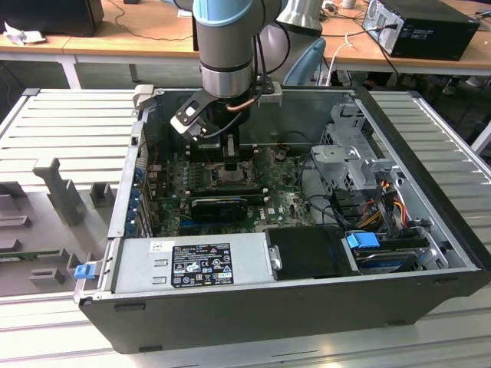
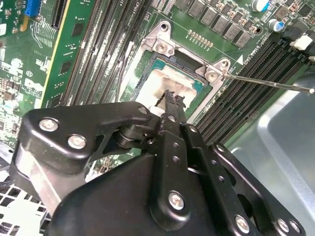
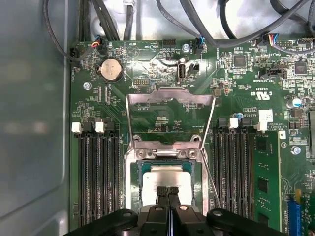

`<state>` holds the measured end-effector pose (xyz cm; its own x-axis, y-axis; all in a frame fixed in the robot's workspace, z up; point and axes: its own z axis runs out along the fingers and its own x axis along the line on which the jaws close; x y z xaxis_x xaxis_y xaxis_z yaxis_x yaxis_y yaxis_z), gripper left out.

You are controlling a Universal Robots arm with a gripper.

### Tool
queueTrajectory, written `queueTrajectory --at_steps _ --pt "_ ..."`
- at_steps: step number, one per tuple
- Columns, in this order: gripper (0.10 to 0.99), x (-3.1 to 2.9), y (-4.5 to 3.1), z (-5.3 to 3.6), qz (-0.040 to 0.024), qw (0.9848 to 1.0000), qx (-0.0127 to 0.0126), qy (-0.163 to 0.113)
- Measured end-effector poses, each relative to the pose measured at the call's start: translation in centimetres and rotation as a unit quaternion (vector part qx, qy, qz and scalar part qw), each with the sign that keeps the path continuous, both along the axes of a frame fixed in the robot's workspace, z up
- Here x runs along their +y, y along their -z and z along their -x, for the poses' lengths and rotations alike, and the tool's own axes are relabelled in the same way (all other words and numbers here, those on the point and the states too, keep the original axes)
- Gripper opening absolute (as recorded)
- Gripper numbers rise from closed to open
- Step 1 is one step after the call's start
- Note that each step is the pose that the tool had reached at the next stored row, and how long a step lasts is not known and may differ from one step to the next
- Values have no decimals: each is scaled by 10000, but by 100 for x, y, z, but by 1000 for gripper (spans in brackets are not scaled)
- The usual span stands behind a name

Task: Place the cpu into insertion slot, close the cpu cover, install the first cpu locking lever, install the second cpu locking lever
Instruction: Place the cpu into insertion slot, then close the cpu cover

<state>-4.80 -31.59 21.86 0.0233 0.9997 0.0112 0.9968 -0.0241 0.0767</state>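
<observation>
In the middle of the exterior view, your tool reaches down into the computer case. It is clenched on nothing, right over the cpu, which lies in the insertion slot. The cpu cover looks raised, so you seem to be at the cover step. It calls for slow, gentle moves.

No legible txt; PSU sticker print too small to read

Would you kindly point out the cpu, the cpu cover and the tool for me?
cpu (image 3: 170,175): first wrist view, on its pale metal top.
cpu cover (image 3: 133,189): first wrist view, on the frame's silver side rail.
tool (image 3: 168,190): first wrist view, where its shut fingertips meet.
</observation>
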Motion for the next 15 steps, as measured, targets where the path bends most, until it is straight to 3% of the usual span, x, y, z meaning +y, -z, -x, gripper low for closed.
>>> queueTrajectory --at_steps 7,8,11,13,15 --pt "106 0 -76 0 0 10000 0 0" --pt "106 -2 -76 -11 -6 10000 9 -1" --pt "106 -20 -77 -44 -107 9999 54 -1" --pt "106 -26 -77 -100 -122 9999 91 0" --pt "106 -27 -77 -102 -125 9999 94 1"
